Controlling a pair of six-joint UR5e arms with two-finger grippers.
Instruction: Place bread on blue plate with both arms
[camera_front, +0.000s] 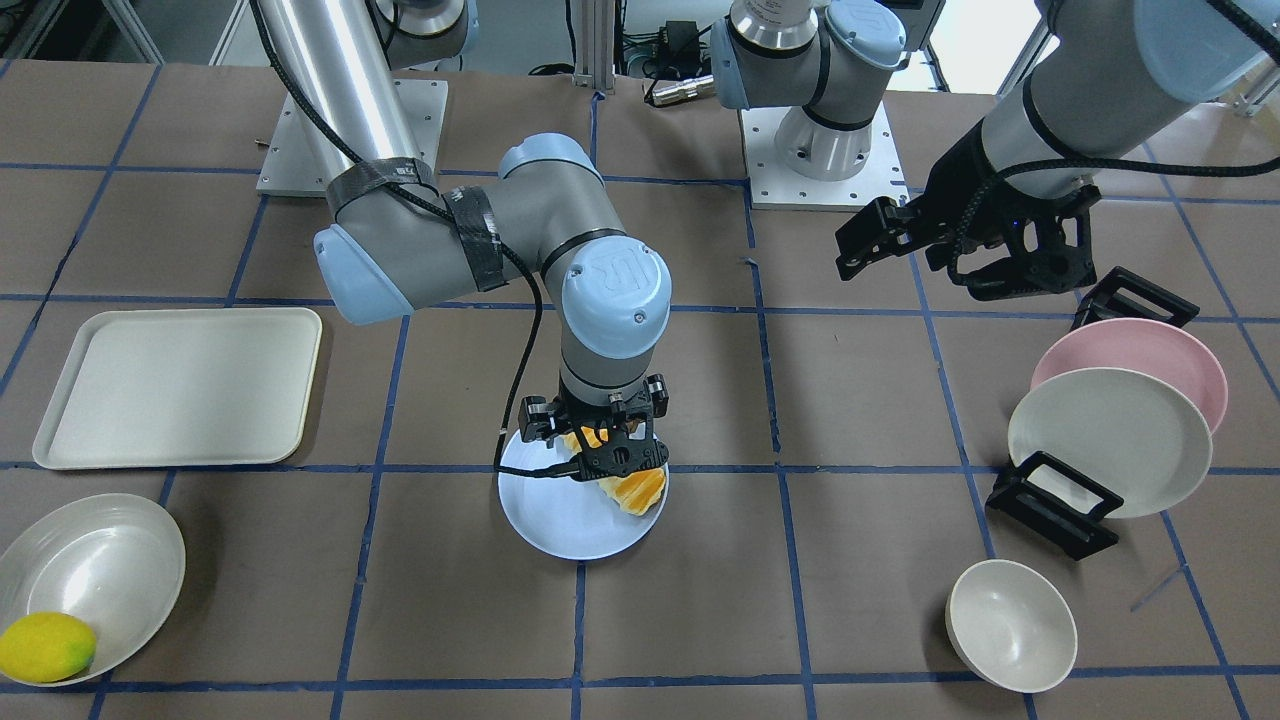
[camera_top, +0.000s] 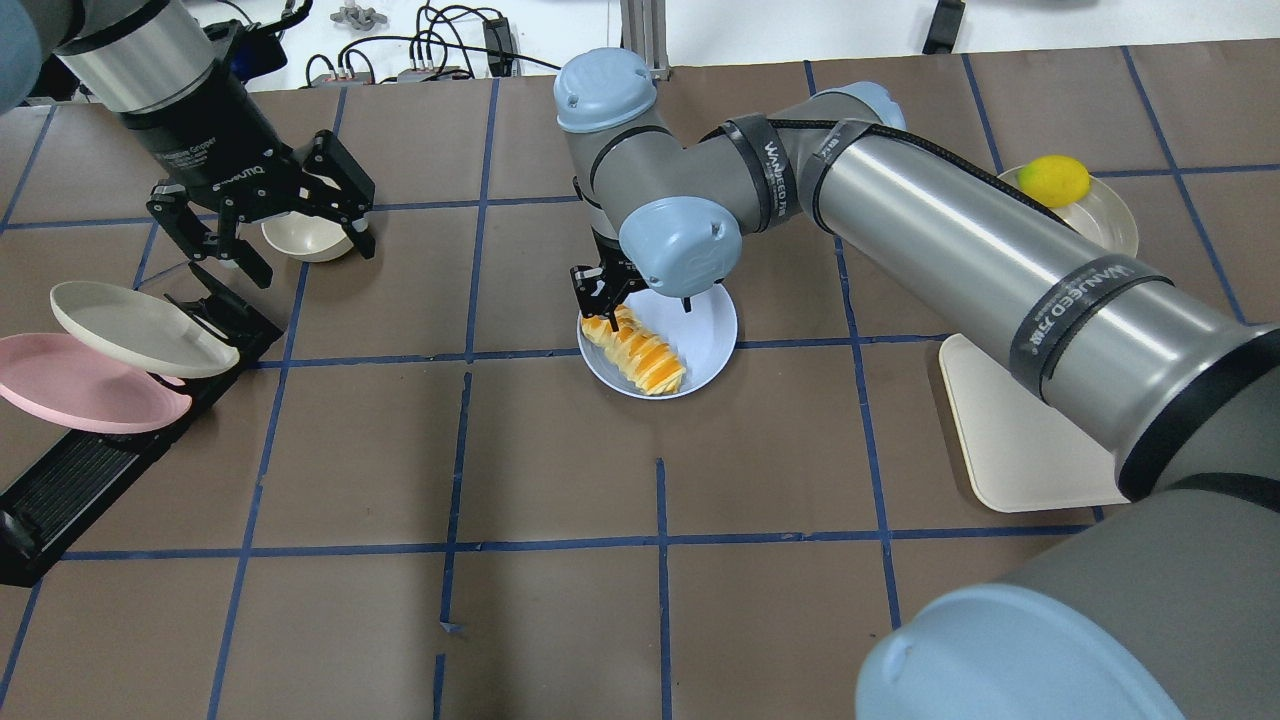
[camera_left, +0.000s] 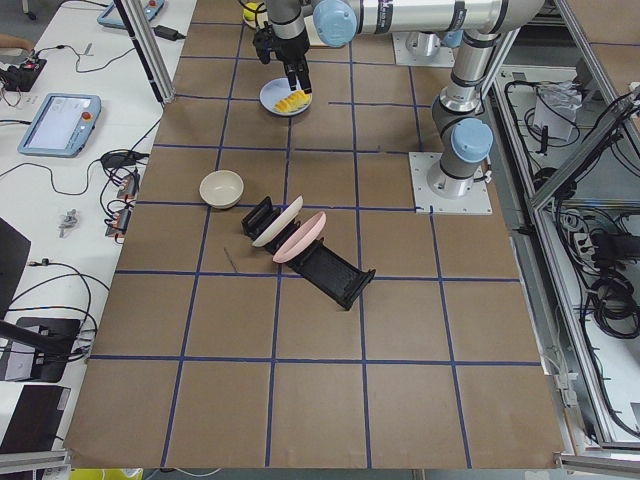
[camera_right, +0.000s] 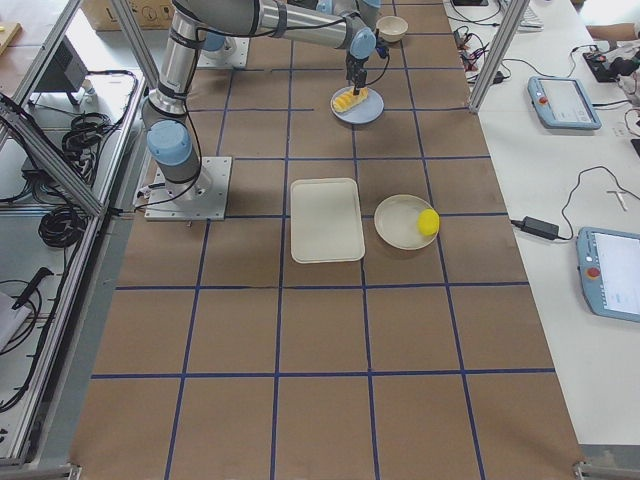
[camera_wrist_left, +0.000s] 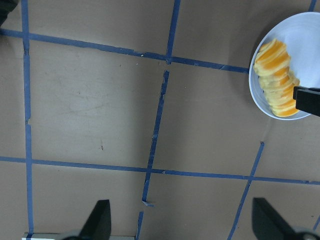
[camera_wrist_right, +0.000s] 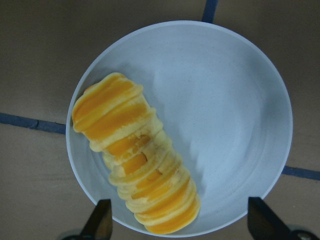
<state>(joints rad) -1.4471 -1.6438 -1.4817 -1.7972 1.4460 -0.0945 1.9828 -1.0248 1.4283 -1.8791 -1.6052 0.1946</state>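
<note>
The ridged loaf of bread with orange and pale yellow stripes (camera_wrist_right: 135, 160) is lying flat on the round pale blue plate (camera_wrist_right: 225, 125), set to one side of the dish so one long edge runs close to the rim. The plate sits on the brown worktop (camera_top: 560, 500) with its blue tape grid, right across one of the tape lines.

Directly above it hangs the right arm's black two-finger claw (camera_front: 600, 445), pointing straight down. Its wrist view shows the two fingertips (camera_wrist_right: 100, 222) spread wide at the bottom corners, either side of the loaf's end, nothing between them; the bread is free on the plate.

Over on the other side, the left arm's black claw (camera_top: 262, 215) hovers well apart from the plate, fingers splayed wide and carrying nothing. Its wrist camera looks down on bare tape grid, with plate and bread at the frame's edge.

Near that left claw, a small cream bowl (camera_top: 305, 238) stands on the worktop. Just beside it, a black slotted rack (camera_top: 100, 450) holds a cream-white plate (camera_top: 140, 318) and a pink plate (camera_top: 80, 385), both leaning.

On the far side, a cream rectangular tray (camera_front: 180, 385) lies flat, and next to it a shallow cream dish (camera_front: 100, 570) carries a smooth yellow lemon (camera_front: 45, 648) against its rim.
</note>
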